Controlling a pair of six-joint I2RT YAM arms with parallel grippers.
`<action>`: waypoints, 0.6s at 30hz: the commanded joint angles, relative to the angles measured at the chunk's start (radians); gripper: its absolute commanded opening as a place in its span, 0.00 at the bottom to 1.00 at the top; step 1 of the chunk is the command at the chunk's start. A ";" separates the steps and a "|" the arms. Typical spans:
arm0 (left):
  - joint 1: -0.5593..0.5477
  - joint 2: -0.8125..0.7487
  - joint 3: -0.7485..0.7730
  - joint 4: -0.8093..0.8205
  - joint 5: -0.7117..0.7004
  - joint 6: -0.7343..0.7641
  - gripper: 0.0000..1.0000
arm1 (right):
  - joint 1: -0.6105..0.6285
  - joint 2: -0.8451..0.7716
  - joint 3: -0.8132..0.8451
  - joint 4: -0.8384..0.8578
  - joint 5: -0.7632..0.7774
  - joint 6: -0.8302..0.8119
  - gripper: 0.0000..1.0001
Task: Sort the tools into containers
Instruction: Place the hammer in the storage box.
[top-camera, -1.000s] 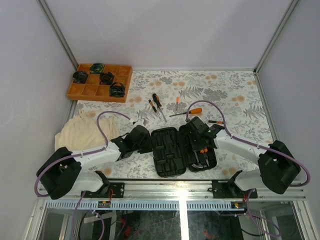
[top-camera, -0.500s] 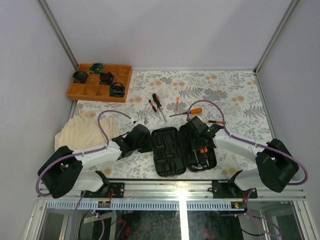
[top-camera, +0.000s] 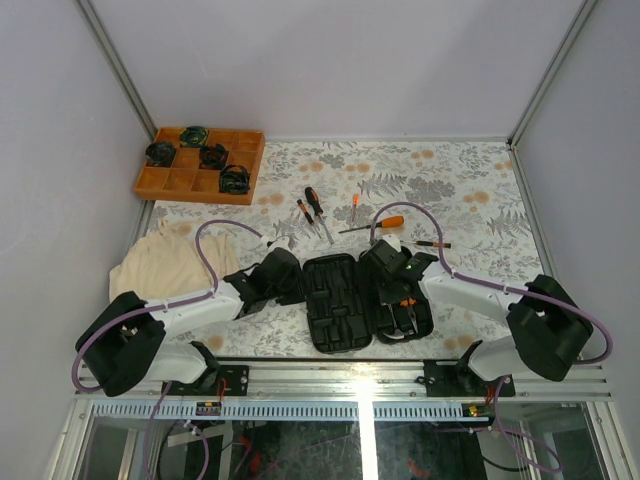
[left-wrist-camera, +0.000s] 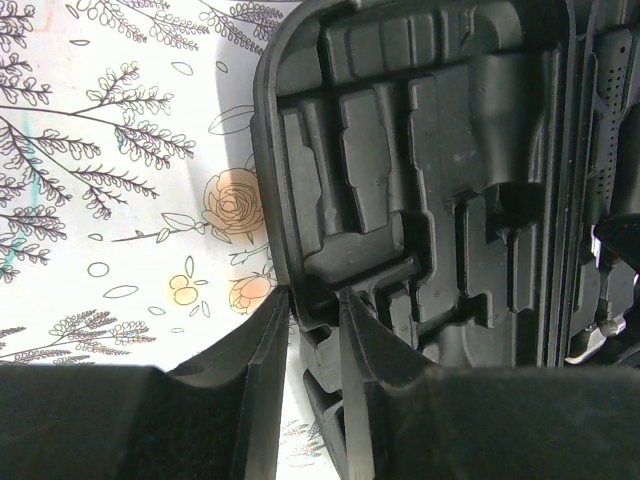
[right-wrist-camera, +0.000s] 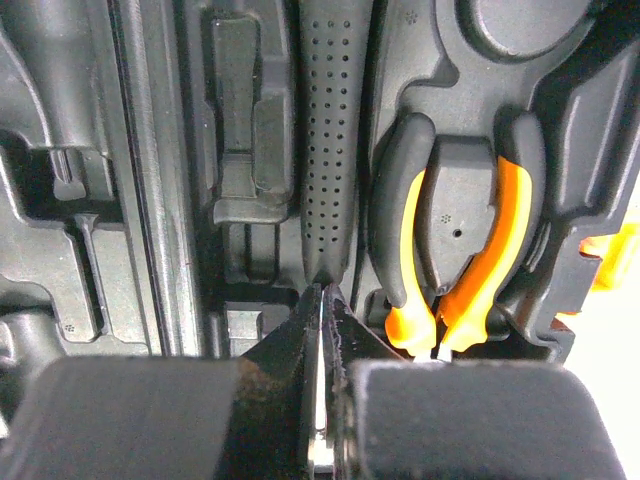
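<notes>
right gripper (right-wrist-camera: 322, 292) closed, empty — pliers (right-wrist-camera: 512, 215) just right | left gripper (left-wrist-camera: 315, 297) clamps case (left-wrist-camera: 420, 150) rim

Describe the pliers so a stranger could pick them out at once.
Find the open black tool case at the near edge of the flowered table, between the arms. In its right half lie the pliers, in a moulded slot: the only tool with two curved orange-and-black handles, beside a single dotted black handle.
</notes>
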 joint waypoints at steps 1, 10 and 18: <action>0.015 -0.003 0.016 0.009 0.004 0.023 0.13 | 0.033 0.026 -0.078 0.023 -0.105 0.055 0.01; 0.052 -0.019 0.008 -0.003 0.014 0.038 0.14 | 0.032 -0.304 0.015 0.077 -0.070 -0.067 0.31; 0.113 -0.026 0.045 -0.049 0.019 0.085 0.24 | 0.027 -0.446 0.056 -0.038 0.144 -0.078 0.41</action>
